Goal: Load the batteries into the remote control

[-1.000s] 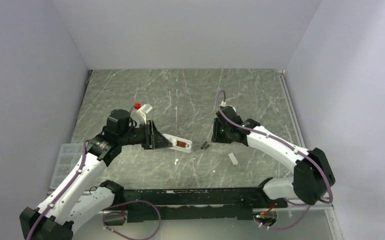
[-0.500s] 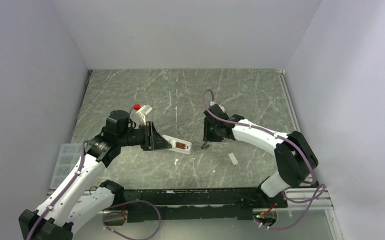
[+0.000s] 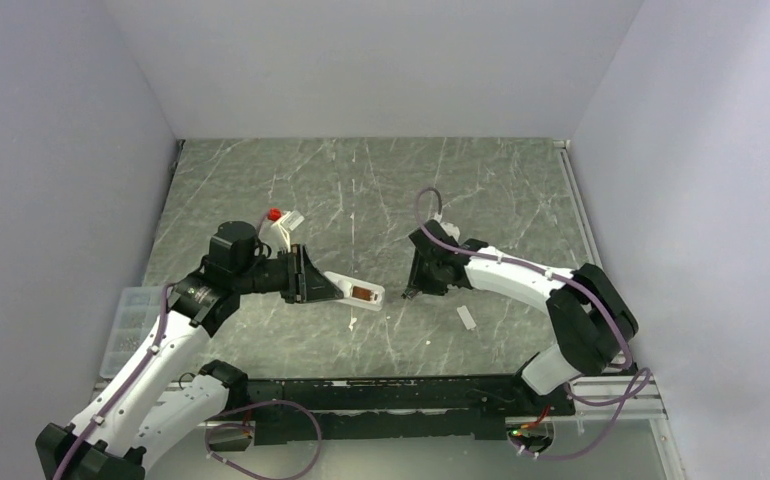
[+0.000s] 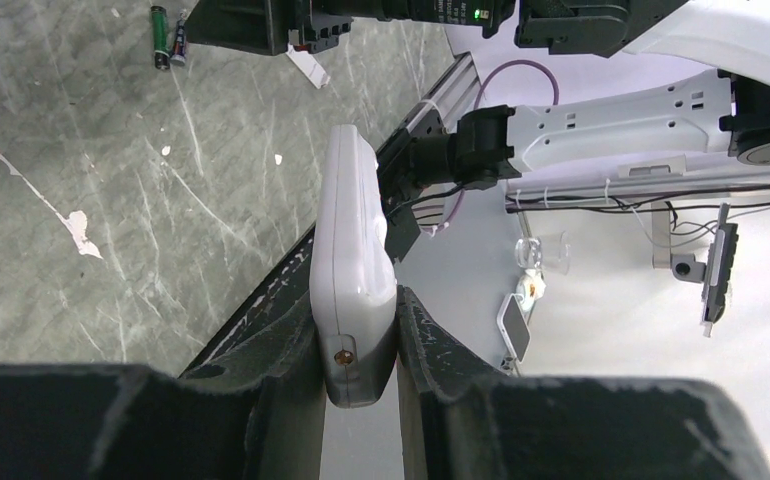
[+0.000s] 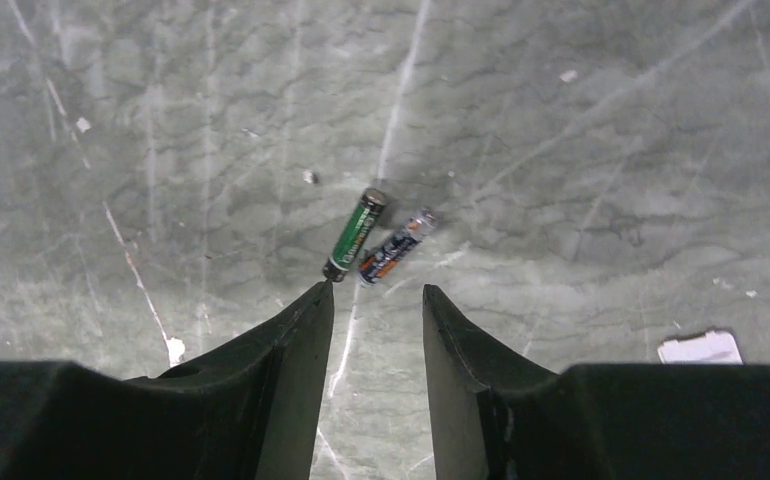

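Clamping one end of the remote control (image 4: 351,230), the left end effector (image 4: 358,300) is holding it off the tabletop (image 5: 611,150); the right end effector (image 5: 376,295) is hovering, jaws parted, just beside the batteries (image 5: 356,235) lying side by side.

Robotics lab booth: plain walls (image 3: 381,60), marble tabletop (image 3: 361,180).

The left arm (image 3: 176,345) and right arm (image 3: 511,280) are white with black joints and thin purple cables (image 3: 419,208). The right gripper (image 5: 376,292) has black fingers (image 5: 291,340).
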{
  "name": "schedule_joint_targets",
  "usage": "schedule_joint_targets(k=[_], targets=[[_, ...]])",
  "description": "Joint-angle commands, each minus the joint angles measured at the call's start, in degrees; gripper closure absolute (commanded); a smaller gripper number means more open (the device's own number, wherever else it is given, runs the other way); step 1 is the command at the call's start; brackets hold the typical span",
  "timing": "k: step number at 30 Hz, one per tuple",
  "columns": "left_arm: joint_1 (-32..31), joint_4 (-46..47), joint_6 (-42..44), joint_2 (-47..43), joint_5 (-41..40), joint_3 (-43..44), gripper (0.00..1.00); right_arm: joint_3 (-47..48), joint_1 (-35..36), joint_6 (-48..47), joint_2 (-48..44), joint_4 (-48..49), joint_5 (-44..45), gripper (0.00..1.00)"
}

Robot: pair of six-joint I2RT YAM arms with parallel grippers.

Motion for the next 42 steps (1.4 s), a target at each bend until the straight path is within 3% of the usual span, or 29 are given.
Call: schedule_joint_targets(k=[1,19,42], targets=[[-0.14,1.1,1.74,-1.43,2.49,1.62,1.0,-2.22,0.05,7.27,-3.28,1.87,3.66,0.59],[-0.14,-0.84,3.62,-2.11,4.11,2.05,1.0,-0.43,-0.04,17.48,-0.26,-2.02,7.85,0.69],[-0.14,-2.71,4.65,-2.53,4.6,2.93,1.0,2.03,-0.82,20.16,5.27,-0.58,9.16,0.7]])
